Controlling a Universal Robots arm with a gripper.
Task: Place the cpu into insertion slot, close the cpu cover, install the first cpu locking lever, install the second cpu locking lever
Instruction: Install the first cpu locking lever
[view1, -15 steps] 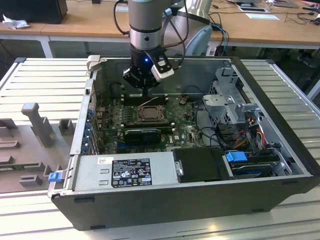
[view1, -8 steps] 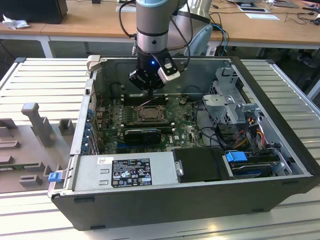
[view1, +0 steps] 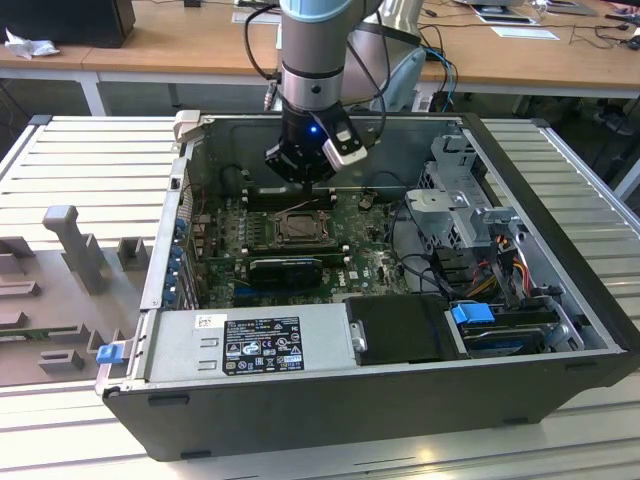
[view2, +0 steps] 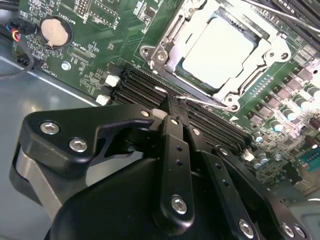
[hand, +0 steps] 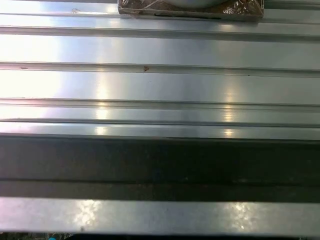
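Seated in the insertion slot (view2: 227, 50) on the green board: the cpu (view2: 220, 47), flat, square, plain silver-grey, framed by the cpu cover (view2: 165, 47) lying down over its edges. In the second wrist view, claw (view2: 172, 107) with fingers pinched together, tips just beside the socket's near edge, by a thin lever wire. In the exterior view, claw (view1: 305, 175) hanging inside the open computer case (view1: 560, 300), just above the socket.

Silver-grey cpu (view2: 224, 47); silver cpu cover (view2: 165, 47); green circuit board (view2: 90, 30); black hand (view2: 172, 107).
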